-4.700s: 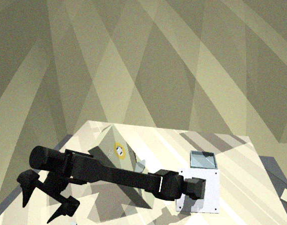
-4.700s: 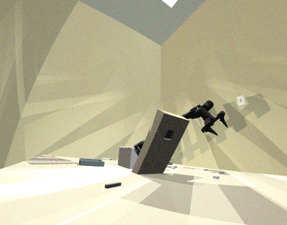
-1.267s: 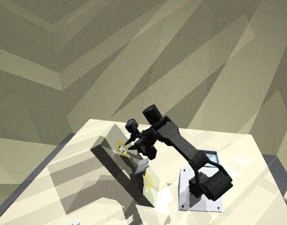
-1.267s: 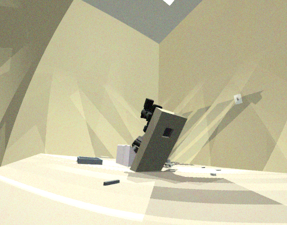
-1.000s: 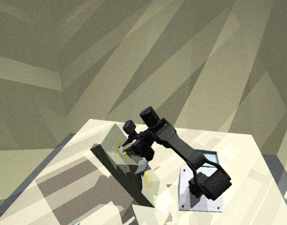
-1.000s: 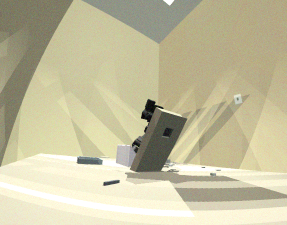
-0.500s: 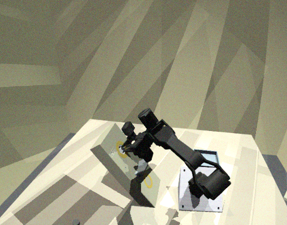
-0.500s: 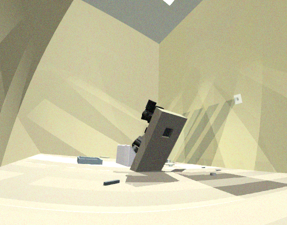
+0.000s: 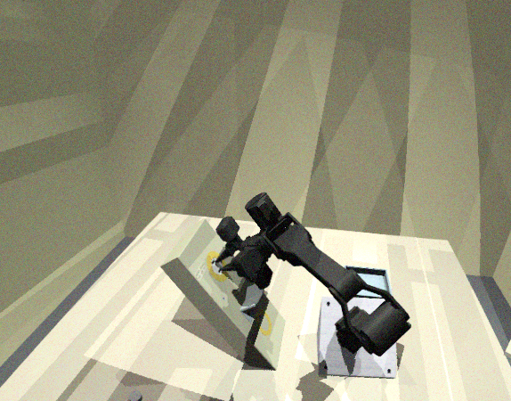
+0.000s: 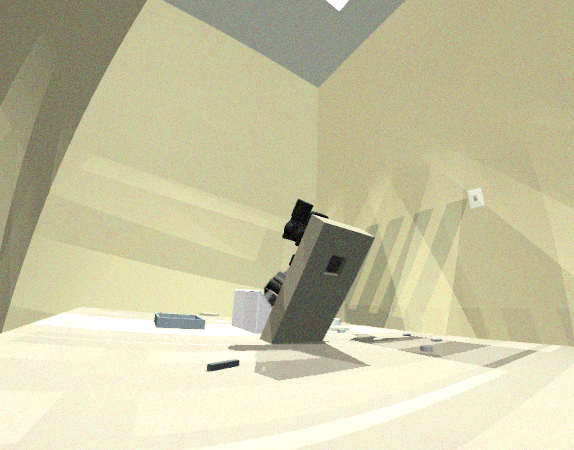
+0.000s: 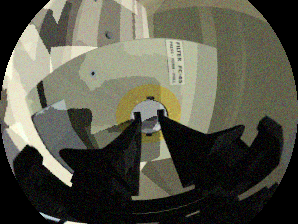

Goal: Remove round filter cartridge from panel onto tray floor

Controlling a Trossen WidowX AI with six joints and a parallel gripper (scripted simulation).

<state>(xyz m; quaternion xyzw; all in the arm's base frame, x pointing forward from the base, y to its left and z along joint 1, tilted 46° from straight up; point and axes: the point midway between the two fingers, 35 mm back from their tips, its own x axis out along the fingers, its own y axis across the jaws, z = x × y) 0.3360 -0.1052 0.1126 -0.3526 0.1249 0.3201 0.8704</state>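
The round filter cartridge (image 9: 216, 264) (image 11: 148, 107) is pale grey. It sits in a yellow ring (image 9: 211, 257) (image 11: 172, 102) in the upper part of the tilted service panel (image 9: 198, 251) (image 10: 312, 290) (image 11: 113, 72). My gripper (image 9: 219, 266) (image 11: 149, 120) is pressed up to the cartridge face. Its two fingers stand a narrow gap apart, with their tips at the two slots. I cannot tell how deep the tips go in. The blue tray (image 9: 365, 269) (image 10: 179, 320) lies behind the arm, next to the base.
A second yellow ring (image 9: 267, 323) marks the panel lower down, with a pale flap (image 9: 252, 298) between the rings. The arm's base stands on a white plate (image 9: 331, 356). A small dark bar (image 10: 223, 365) lies on the table behind the panel.
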